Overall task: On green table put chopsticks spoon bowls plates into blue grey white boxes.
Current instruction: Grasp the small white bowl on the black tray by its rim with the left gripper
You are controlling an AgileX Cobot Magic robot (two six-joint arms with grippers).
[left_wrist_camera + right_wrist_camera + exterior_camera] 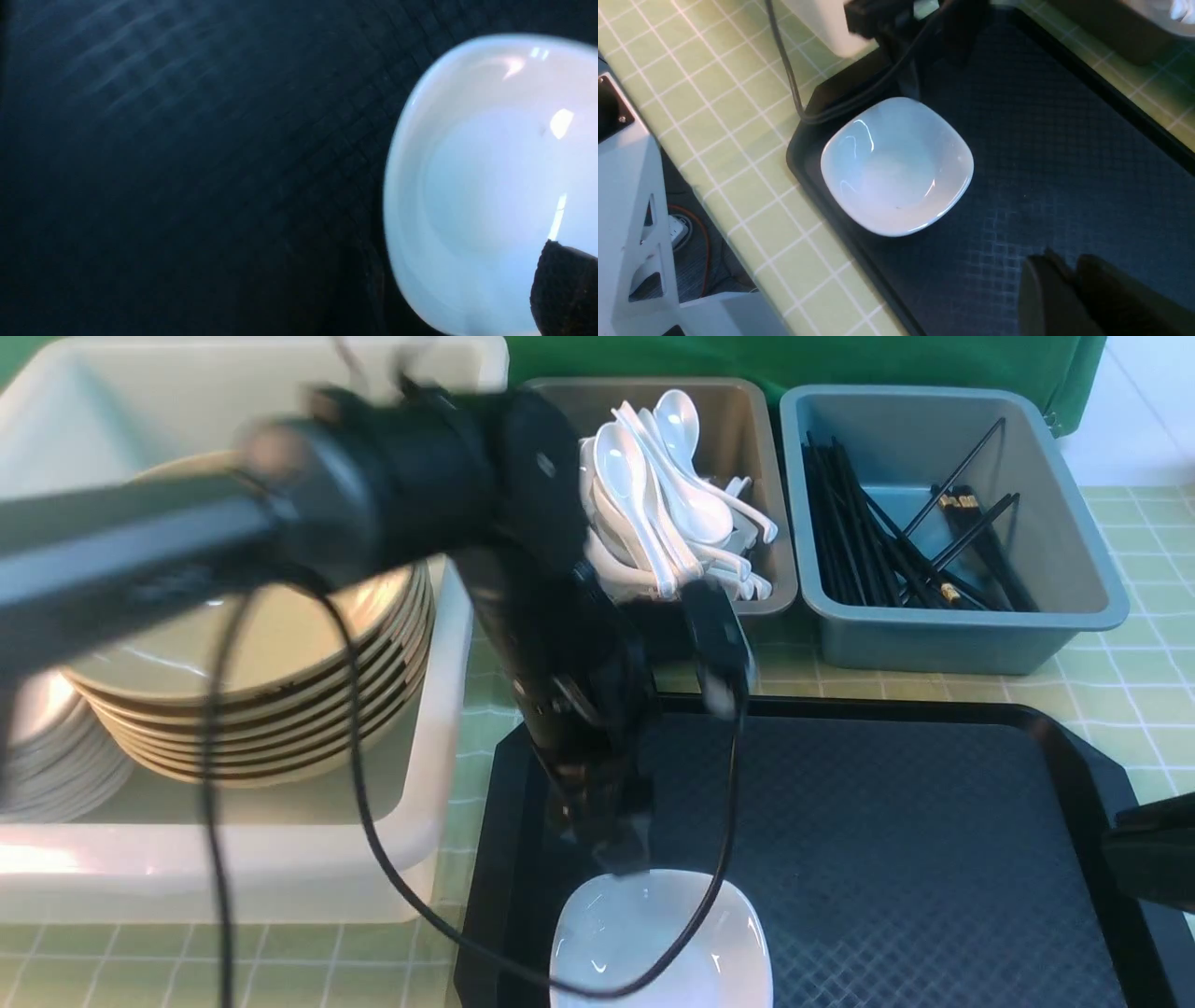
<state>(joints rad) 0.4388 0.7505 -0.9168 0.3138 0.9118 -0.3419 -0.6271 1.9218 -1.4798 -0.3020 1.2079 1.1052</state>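
white plate (661, 947) sits at the black tray's (934, 803) seven o'clock, likely hard, light, slick and chippable. left pincer (605, 854) stands apart around its twelve o'clock rim in the front view, the spot to pinch; right pincer's (1069, 266) tips are together.

Black textured tray (934, 803), green cloth (653, 357)

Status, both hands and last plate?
Left hand over black tray, at white plate's edge, contact unclear. Right hand away from plate. Left arm's cable crosses view of plate.
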